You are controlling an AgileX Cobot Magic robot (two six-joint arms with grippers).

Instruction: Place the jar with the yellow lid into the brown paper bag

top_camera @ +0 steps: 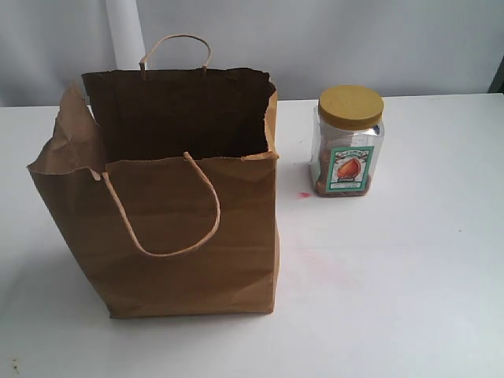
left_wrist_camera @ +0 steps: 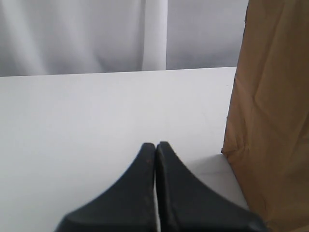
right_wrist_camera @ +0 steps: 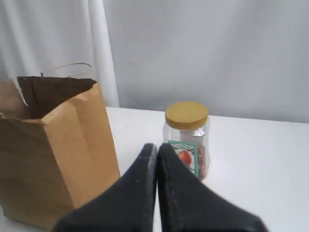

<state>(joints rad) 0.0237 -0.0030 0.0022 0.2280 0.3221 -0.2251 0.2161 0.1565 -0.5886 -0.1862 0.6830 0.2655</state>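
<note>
**POISED TO REACH, NOTHING YET IN HAND**

Shows the small clear plastic jar with the mustard-yellow screw lid (right_wrist_camera: 187,140) standing upright on the white counter (top_camera: 409,283), straight ahead of the right tool (right_wrist_camera: 157,146) and apart from it. Finds that tool closed tight, tip against tip, holding nothing. Finds the left tool (left_wrist_camera: 155,144) likewise shut and empty, with the large brown kraft paper bag (left_wrist_camera: 270,121) close alongside it. Places the bag, upright and open-mouthed, beside the jar toward the left tool's side, near it but not touching.

Judged the step in hand: reaching for the jar. Best to spread the right tool wide before closing in, then come level across the clear body just below the lid and squeeze firmly. Worth lifting well clear of the bag's uneven rim and loop handles before lowering anything inside.
</note>
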